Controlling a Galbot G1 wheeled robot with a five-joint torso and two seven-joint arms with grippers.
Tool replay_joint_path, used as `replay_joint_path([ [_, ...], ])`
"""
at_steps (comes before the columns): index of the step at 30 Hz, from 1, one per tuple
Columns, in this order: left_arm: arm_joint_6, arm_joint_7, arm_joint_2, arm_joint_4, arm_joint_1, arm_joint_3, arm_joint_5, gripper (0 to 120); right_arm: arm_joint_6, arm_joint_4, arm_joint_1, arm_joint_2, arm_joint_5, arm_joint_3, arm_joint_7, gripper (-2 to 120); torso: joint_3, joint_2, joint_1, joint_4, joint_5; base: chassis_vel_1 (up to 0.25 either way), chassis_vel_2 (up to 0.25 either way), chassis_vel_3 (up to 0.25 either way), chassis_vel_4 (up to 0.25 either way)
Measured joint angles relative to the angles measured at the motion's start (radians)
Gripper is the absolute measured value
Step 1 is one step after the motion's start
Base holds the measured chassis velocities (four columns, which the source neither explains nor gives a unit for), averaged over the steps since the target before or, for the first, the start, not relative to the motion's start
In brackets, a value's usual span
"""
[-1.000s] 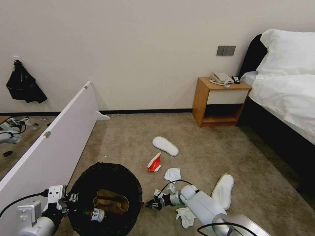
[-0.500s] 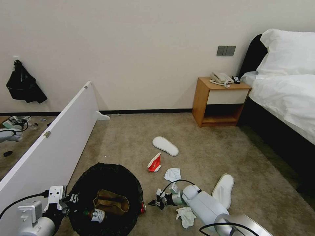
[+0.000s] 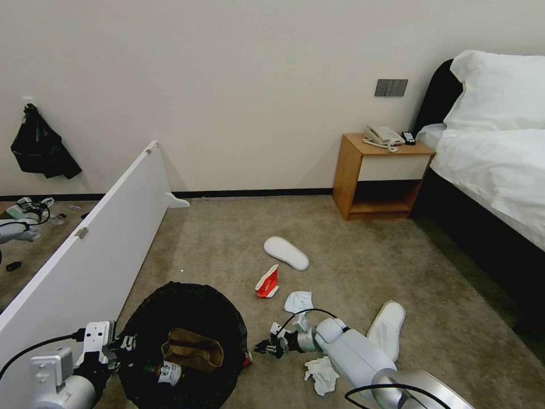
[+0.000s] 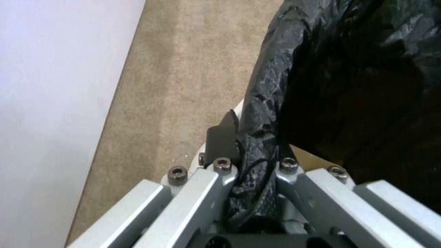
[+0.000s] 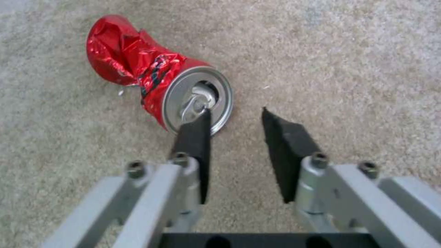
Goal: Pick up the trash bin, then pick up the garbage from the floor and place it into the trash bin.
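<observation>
your right gripper (image 5: 232, 117) has crept toward the crushed red can (image 5: 151, 89) beside the trash bin (image 3: 227, 309), fingers open, not yet straddling it; left gripper (image 4: 253, 148) stays clamped on the bin rim.

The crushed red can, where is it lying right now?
The crushed red can lies on the carpet just ahead of the open right gripper. In the head view it peeks out beside the trash bin, on the robot's right of it.
</observation>
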Motion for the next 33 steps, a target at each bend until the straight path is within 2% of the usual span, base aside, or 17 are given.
replay_joint_path([
  [1, 0.000, 0.000, 0.000, 0.000, 0.000, 0.000, 0.000, 3, 0.000, 0.000, 0.000, 0.000, 0.000, 0.000, 0.000, 35, 0.000, 0.000, 0.000, 0.0000, 0.0000, 0.000, 0.000, 0.000, 0.000],
  [3, 0.000, 0.000, 0.000, 0.000, 0.000, 0.000, 0.000, 3, 0.004, 0.000, 0.000, -0.001, 0.000, 0.000, 0.000, 48, 0.000, 0.000, 0.000, 0.0000, 0.0000, 0.000, 0.000, 0.000, 0.000],
  [4, 0.000, 0.000, 0.000, 0.000, 0.000, 0.000, 0.000, 3, 0.004, 0.000, 0.000, -0.001, 0.000, 0.000, 0.000, 48, 0.000, 0.000, 0.000, 0.0000, 0.0000, 0.000, 0.000, 0.000, 0.000],
  [6, 0.000, 0.000, 0.001, 0.000, -0.001, 0.001, 0.000, 3, 0.006, 0.000, 0.000, -0.001, 0.000, 0.000, 0.000, 59, 0.000, 0.000, 0.000, 0.0000, 0.0000, 0.000, 0.000, 0.000, 0.000],
  [9, 0.000, 0.000, 0.001, 0.001, -0.002, 0.001, 0.000, 3, 0.006, 0.001, -0.001, -0.001, 0.002, 0.000, 0.000, 65, 0.000, 0.000, 0.000, 0.0000, 0.0000, 0.000, 0.000, 0.000, 0.000],
  [11, -0.002, 0.001, -0.001, 0.008, -0.007, 0.006, 0.000, 3, 0.010, 0.001, -0.003, -0.004, 0.006, 0.000, -0.002, 77, 0.000, 0.000, 0.000, -0.0001, 0.0000, 0.000, 0.000, 0.000, 0.000],
  [15, -0.002, 0.002, -0.001, 0.008, -0.006, 0.007, 0.001, 3, 0.013, 0.004, -0.003, -0.005, 0.006, 0.002, -0.002, 86, 0.000, 0.000, 0.000, -0.0001, 0.0000, 0.000, 0.000, 0.000, 0.000],
  [17, -0.002, 0.002, 0.001, 0.007, -0.004, 0.007, 0.001, 3, 0.016, 0.006, 0.002, -0.005, 0.009, 0.011, 0.010, 97, 0.000, 0.000, 0.000, 0.0000, 0.0000, 0.000, 0.000, 0.000, 0.000],
  [24, -0.002, 0.003, 0.008, 0.007, -0.008, 0.006, -0.001, 3, 0.043, 0.029, 0.016, -0.011, 0.009, 0.003, 0.089, 100, 0.000, 0.000, 0.000, 0.0000, 0.0001, 0.000, 0.000, 0.000, 0.000],
  [25, -0.002, 0.004, 0.010, 0.007, -0.010, 0.006, -0.004, 3, 0.049, 0.029, 0.036, -0.011, 0.007, -0.010, 0.111, 100, 0.000, 0.000, 0.000, -0.0006, -0.0001, 0.000, 0.000, 0.000, 0.000],
  [29, -0.004, 0.007, 0.009, 0.011, -0.023, 0.016, -0.005, 3, 0.039, -0.011, 0.149, 0.036, 0.005, -0.058, 0.114, 100, 0.000, 0.000, 0.000, 0.0003, -0.0003, 0.000, 0.000, 0.000, 0.000],
  [33, -0.004, 0.007, 0.004, 0.007, -0.033, 0.018, -0.005, 3, 0.013, -0.041, 0.192, 0.073, 0.006, -0.084, 0.107, 100, 0.000, 0.000, 0.000, 0.0000, -0.0004, 0.000, 0.000, 0.000, 0.000],
])
